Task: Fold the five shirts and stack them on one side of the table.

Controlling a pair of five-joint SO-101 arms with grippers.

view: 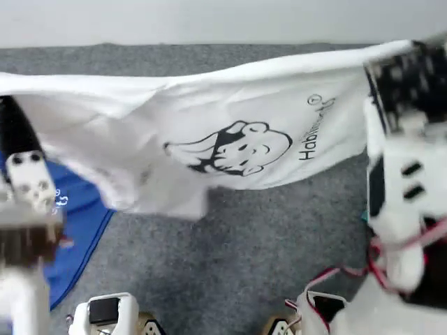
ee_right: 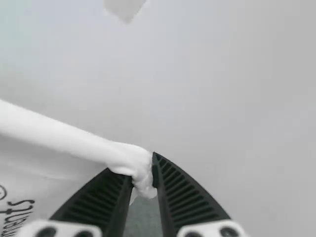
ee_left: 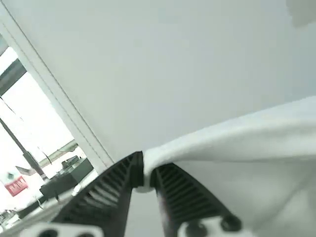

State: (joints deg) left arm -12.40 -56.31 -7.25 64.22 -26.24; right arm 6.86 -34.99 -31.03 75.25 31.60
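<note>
Over the grey tabletop (view: 265,244) in the high view, the white shirt (view: 230,132) hangs stretched between both arms, with a blue shirt (view: 77,223) lying below at the left. Left wrist view: left claw (ee_left: 143,170) is clamped on one shirt corner. Right wrist view: right claw (ee_right: 143,173) pinches the other corner. My take: hold both grips tight and level, then lay it down flat with no slack before folding.

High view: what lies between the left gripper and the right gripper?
The white shirt spans the whole stretch, pinched by the left gripper and right gripper, as the high view shows.
</note>
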